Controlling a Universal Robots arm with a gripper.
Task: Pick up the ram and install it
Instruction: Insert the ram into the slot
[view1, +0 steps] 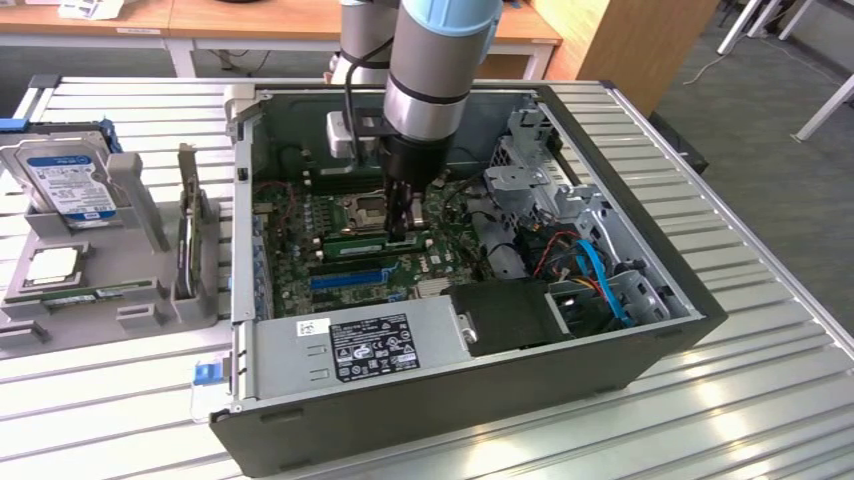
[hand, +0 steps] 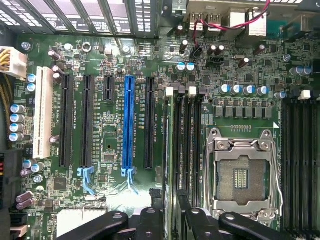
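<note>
Exterior view: the ram (view1: 363, 243) lies along a memory slot at frame centre, under the tool (view1: 404, 226). Wrist view: the ram (hand: 171, 150) stands edge-on beside the empty processor socket (hand: 241, 175), straddled by the tool (hand: 171, 221); clamped or released cannot be told. Judgement: good seating needs square, straight-down pressure.

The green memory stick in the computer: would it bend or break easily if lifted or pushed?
The memory stick is probably stiff: it looks like a flat green board. Likely light, being so thin. Standing on edge, it might snap under a sideways push.
</note>
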